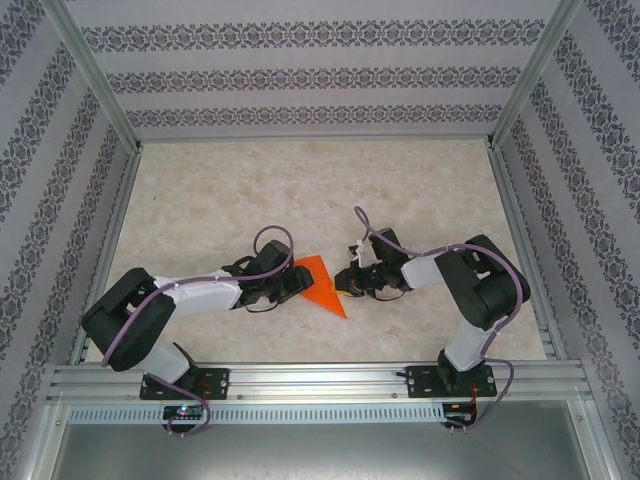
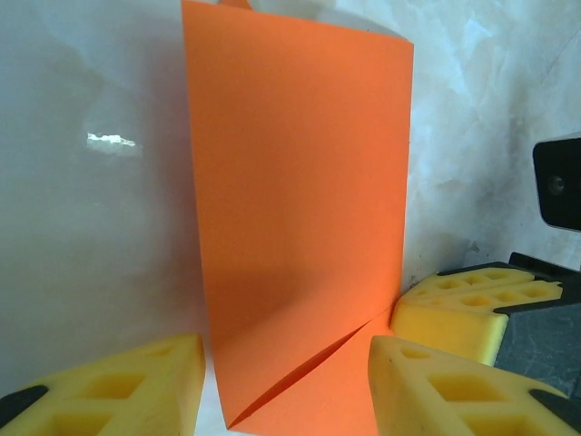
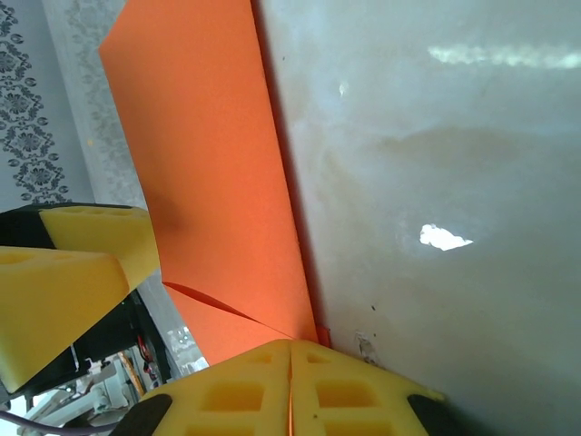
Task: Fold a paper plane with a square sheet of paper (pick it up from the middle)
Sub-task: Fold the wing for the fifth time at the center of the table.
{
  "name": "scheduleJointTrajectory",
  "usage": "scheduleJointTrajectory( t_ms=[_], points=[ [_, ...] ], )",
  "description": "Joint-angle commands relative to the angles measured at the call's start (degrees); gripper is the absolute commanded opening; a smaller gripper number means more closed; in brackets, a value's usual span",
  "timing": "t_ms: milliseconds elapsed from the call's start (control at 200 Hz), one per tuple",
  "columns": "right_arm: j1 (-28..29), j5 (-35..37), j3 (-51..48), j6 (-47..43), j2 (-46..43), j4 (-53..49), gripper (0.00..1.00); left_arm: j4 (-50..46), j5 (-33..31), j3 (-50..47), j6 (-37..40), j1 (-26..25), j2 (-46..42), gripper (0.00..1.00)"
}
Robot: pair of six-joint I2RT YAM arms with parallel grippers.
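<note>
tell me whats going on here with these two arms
A robot is partway through folding a thin bright orange sheet of paper on the pale marbled table. The paper already carries folds and shows a pointed corner. The right hand is shut on one edge of it, while the left hand is open with a finger either side of the paper. It is not yet a finished plane.

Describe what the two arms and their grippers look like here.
The left arm and right arm have white links and bulky black joint housings. A loose mauve cable runs along each. The left gripper and right gripper are black, their fingers bright yellow foam wedges moulded with square recesses. No markings are legible.
</note>
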Motion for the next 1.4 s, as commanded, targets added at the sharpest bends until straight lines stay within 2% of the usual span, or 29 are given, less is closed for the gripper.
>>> scheduleJointTrajectory(
  t_ms=[0,180,455,619,744,854,949,1039,1184,1314,1394],
  points=[
    [1.37,8.92,-1.75,-0.11,5.68,0.56,0.09,4.28,0.52,0.03,-1.52,-1.06,0.61,0.51],
    [1.39,8.86,-1.94,-0.12,5.86,0.68,0.09,5.94,1.26,0.38,-1.5,-1.08,1.14,0.46],
    [1.39,8.53,-0.82,-0.37,2.42,-1.71,0.12,5.48,-0.48,1.19,-1.04,-1.08,-0.64,0.19],
    [1.43,8.96,0.34,-0.69,-1.59,-4.43,0.15,1.34,-0.86,3.78,1.11,-0.92,-0.34,0.1],
    [1.48,11.65,1.85,-3.28,-7.1,-10.53,0.18,-1.7,-0.86,5.16,1.99,-0.3,-0.59,0.04],
    [1.89,17.64,2.49,-7.19,-12.95,-16.87,0.23,-4.22,-0.33,6.3,2.41,0.46,-0.75,0.0],
    [3.84,24.78,0.78,-9.8,-18.63,-17.33,0.29,-5.16,0.58,6.9,2.9,0.94,-0.49,0.0],
    [9.11,34.48,-1.57,-13.92,-24.02,-15.16,0.35,-5.44,1.24,7.44,3.19,1.35,-0.33,0.0],
    [20.36,51.27,-6.71,-22.65,-30.5,-8.07,0.39,-6.19,1.63,8.16,3.66,1.91,0.05,0.0],
    [27.54,59.17,-9.18,-31.19,-32.03,-3.36,0.39,-6.33,1.9,8.29,3.74,2.17,0.18,0.0],
    [29.96,60.3,-9.25,-33.83,-30.41,-2.47,0.4,-6.22,2.09,8.43,3.85,2.29,0.38,0.0]
  ],
)
